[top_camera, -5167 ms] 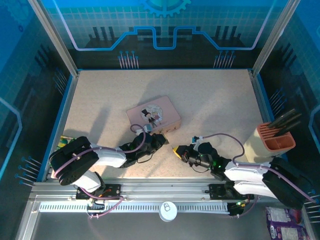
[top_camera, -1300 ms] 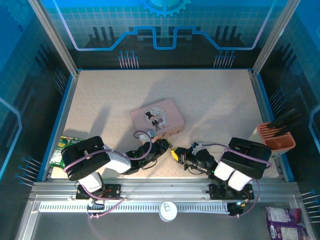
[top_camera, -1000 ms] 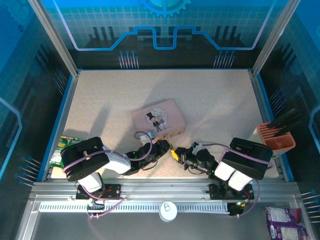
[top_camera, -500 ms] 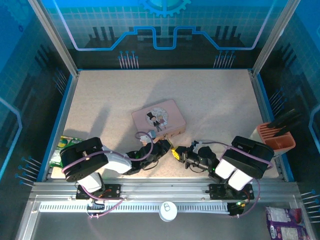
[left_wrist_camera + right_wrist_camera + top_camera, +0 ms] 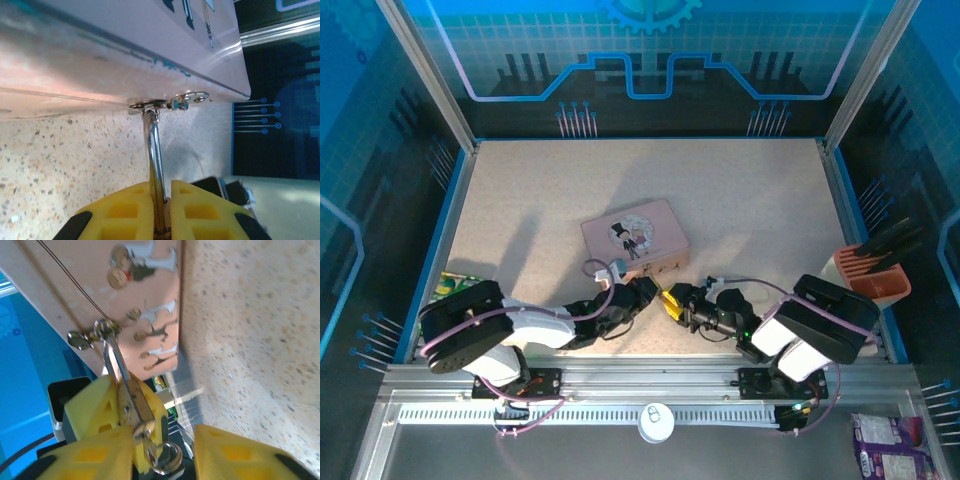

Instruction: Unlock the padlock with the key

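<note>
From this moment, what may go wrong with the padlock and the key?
1. The right pincer stands open around the key at the bottom of the padlock; unheld, the key might slip out.
2. The left pincer pinches the padlock near its thin shackle, so it may twist.
3. The shackle is hooked through the latch of the pink tin; a pull could drag the tin.
</note>
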